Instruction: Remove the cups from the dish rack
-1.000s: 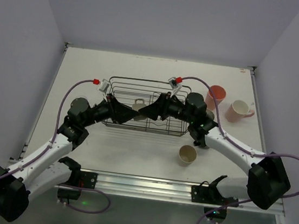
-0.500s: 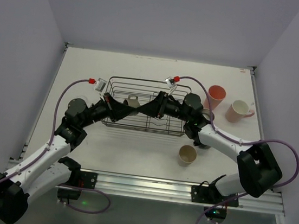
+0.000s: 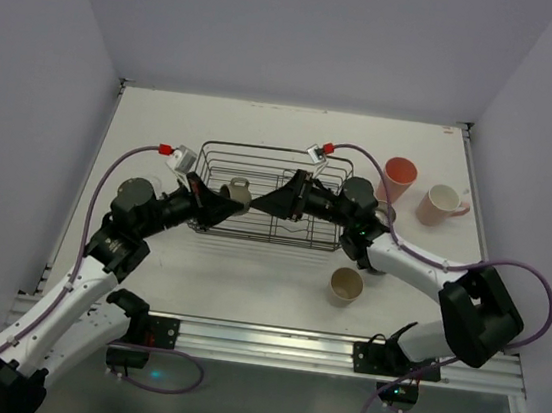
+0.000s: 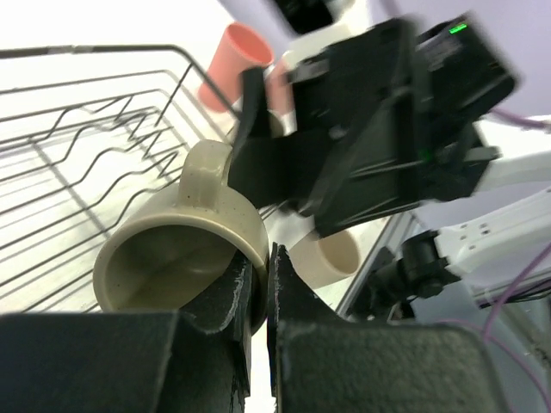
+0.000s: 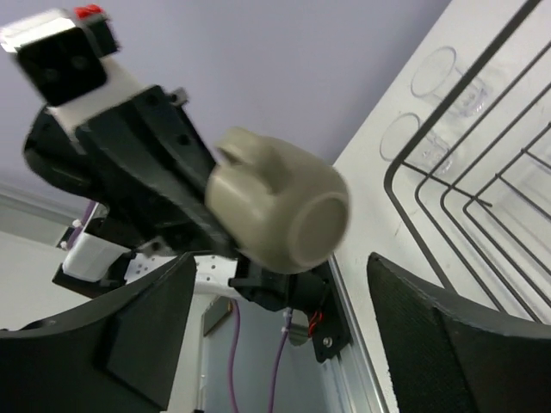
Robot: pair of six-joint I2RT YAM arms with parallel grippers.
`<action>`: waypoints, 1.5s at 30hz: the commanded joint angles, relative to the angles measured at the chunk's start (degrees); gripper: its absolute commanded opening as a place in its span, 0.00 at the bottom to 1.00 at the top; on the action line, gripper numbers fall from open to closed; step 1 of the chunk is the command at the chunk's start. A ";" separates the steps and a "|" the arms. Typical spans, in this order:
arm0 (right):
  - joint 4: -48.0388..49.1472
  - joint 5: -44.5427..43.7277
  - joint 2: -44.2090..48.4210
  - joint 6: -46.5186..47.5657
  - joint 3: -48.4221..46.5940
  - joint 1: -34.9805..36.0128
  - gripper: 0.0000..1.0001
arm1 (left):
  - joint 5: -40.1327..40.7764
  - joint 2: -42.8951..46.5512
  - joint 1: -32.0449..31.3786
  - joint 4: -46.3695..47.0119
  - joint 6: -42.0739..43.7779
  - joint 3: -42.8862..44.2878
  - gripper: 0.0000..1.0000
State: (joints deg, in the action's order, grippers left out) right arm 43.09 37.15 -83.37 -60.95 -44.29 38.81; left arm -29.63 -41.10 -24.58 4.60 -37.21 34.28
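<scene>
Logged at far left: left hand (image 3: 218, 201), pinched narrow on the rim wall of the small grey-olive cup (image 3: 238, 195), handle turned away from the fingers. Held a second earlier only half closed, with that cup lower and nearer the middle of the dish rack (image 3: 263, 149). Since then shut fully and drawn leftward, cup raised off the wires above the rack's left part. Next along: right hand (image 3: 268, 204), spread wide, holding nothing, just beside the cup's base. Narrower half a second before, so judged to have let go in a handover. Taken to mean: cup in the left hand's sole keeping, set-down on the worktop (image 3: 165, 122) not yet done. Rest of the rack largely in view around both arms, looks empty. Further right, already out on the worktop: tan cup (image 3: 345, 287) near the front, coral-pink tumbler (image 3: 399, 173) and pale pink handled mug (image 3: 441, 204) toward the back. In the way of a set-down: the right hand close against the cup, the rack's rim wire, and clear glass (image 5: 445, 76) standing on the worktop outside the rack's corner, exact count unsure.
</scene>
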 commanded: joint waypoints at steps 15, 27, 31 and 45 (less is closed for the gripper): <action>-42.53 -24.90 28.35 31.23 -4.66 -1.37 0.99 | -0.10 -2.30 -4.67 -40.71 21.92 12.03 0.00; -48.28 -31.43 32.13 35.37 -5.19 -1.54 0.99 | 27.69 -8.29 -26.57 -38.37 3.83 4.58 0.00; -48.36 -31.87 32.83 35.55 -4.49 -1.54 0.99 | 33.04 -10.22 -27.36 -31.60 2.14 0.36 0.00; -49.07 -36.26 34.51 37.57 -2.73 -1.80 0.99 | 44.21 -21.47 -30.88 -27.63 2.58 -1.94 0.05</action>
State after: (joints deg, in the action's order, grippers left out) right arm -6.39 3.22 -49.67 -25.08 -47.31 37.43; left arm 9.58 -61.58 -54.98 -26.89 -33.50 32.91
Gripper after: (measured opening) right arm 0.990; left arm 0.056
